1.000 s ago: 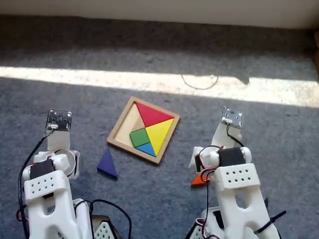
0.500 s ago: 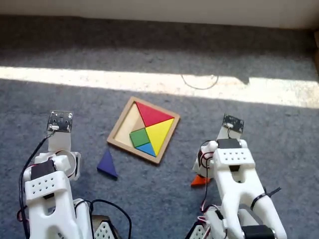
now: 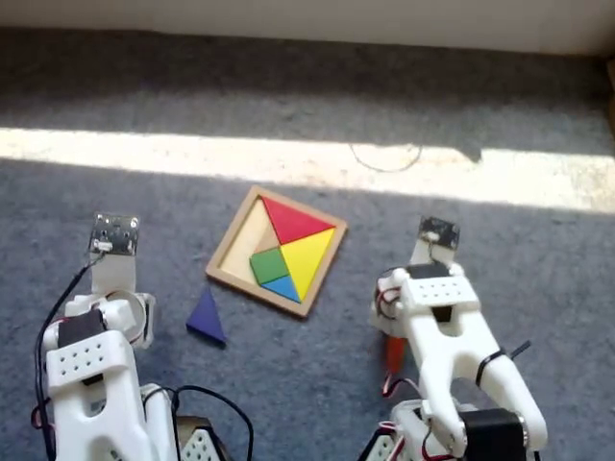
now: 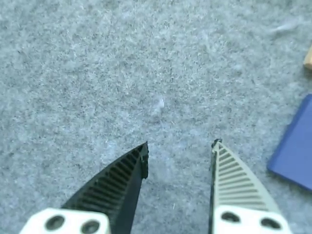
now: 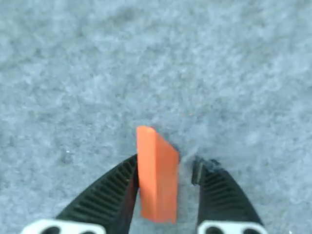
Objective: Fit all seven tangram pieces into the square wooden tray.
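Note:
The square wooden tray [image 3: 231,252] lies turned like a diamond on the grey carpet. It holds a red triangle [image 3: 286,219], a yellow triangle [image 3: 307,257], a green square [image 3: 268,264] and a small blue triangle [image 3: 283,286]. A dark blue triangle [image 3: 206,315] [image 4: 295,151] lies on the carpet beside the tray's near-left side. My left gripper [image 4: 179,146] is open over bare carpet just beside that triangle. My right gripper [image 5: 165,161] is closing on an orange piece [image 5: 156,180] [image 3: 394,352], standing on edge between the fingers.
A corner of the tray [image 4: 308,57] shows in the left wrist view. The left arm [image 3: 91,355] and the right arm [image 3: 442,327] stand at the near edge. A thin wire loop [image 3: 384,158] lies in the sunlit strip far behind the tray.
The right arm swung over the orange piece and came down. The piece went from lying flat beside the arm to standing on edge in its gripper. The left arm barely moved.

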You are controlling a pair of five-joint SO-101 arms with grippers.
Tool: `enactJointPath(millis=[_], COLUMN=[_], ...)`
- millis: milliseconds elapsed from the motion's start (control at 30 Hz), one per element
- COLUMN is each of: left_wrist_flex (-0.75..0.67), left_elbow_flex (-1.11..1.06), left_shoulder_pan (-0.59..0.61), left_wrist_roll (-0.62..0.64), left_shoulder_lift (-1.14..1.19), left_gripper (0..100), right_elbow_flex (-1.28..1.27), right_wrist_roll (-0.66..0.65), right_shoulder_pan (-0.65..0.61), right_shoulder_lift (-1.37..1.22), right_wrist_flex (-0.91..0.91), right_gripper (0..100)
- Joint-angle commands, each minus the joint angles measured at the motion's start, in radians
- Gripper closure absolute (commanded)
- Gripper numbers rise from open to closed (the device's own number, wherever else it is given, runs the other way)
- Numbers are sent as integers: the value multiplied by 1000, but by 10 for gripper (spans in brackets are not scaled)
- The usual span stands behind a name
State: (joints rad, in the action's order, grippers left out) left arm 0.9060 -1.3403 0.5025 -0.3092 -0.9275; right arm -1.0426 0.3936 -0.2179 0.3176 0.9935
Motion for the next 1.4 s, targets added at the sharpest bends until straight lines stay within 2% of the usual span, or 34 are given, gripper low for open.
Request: enactJointPath(millis=[0,233,400,467,767,967,1167,1267,1367], left_wrist_flex=[-17,-17,-17,-17,-17,-17,-17,-17,-17], left_elbow_flex=[2,2,2,2,2,2,2,2,2], left_shoulder_pan=[4,4,4,4,4,4,4,4,4], left_wrist_roll=[5,5,5,5,5,5,5,5,5], left_shoulder_lift=[-19,-19,-19,-19,-19,-19,-19,-19,-19], left_gripper=[782,782,782,782,782,782,782,782,782], right_elbow_flex=[33,119,214,272,452,387,325,325,326], right_wrist_roll=[11,0,2,6,12,178,279,293,288], right_shoulder_pan=[-51,-65,-134,-159,-174,-183,-231,-228,-228], right_shoulder_lift=[-24,-24,-24,-24,-28,-64,-170,-222,-237], right_wrist_flex=[-16,-12,137,205,351,285,179,170,177], right_gripper=[995,978,823,796,797,797,797,826,917])
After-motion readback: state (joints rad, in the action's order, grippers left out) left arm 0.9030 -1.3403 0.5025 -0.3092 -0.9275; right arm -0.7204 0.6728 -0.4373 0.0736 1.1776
